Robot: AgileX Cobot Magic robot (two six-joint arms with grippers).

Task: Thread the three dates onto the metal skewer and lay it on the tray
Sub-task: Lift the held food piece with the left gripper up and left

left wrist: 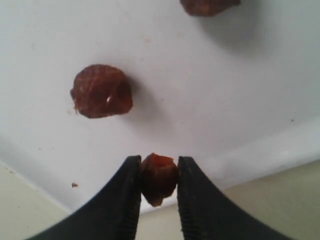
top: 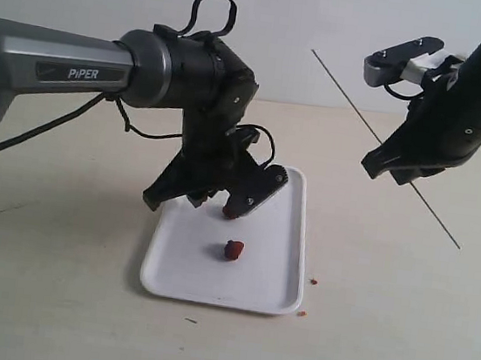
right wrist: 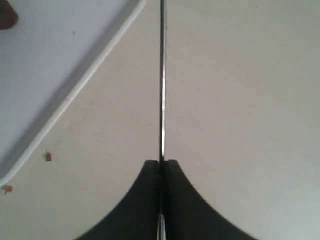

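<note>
now: skewer clamped, one date pinched

a pale table (top: pixel 379 338) bears the tray (top: pixel 286 273). beside it the right gripper (right wrist: pixel 161 165), jaws pressed together, clamps the metal skewer (right wrist: pixel 162 75), which slants in the air. over the tray the left gripper (left wrist: pixel 159 167) pinches one date (left wrist: pixel 159 182); a second date (left wrist: pixel 101 91) and a third date (left wrist: pixel 207 5) lie loose on the white surface.

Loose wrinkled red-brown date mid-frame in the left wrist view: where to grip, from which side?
Pinch across its rounded middle, coming straight down. The wrinkled dark red-brown date lies alone on the flat floor of the white rectangular plastic tray, with bare surface all round and well off the rim, so fingers should fit either side.
</note>
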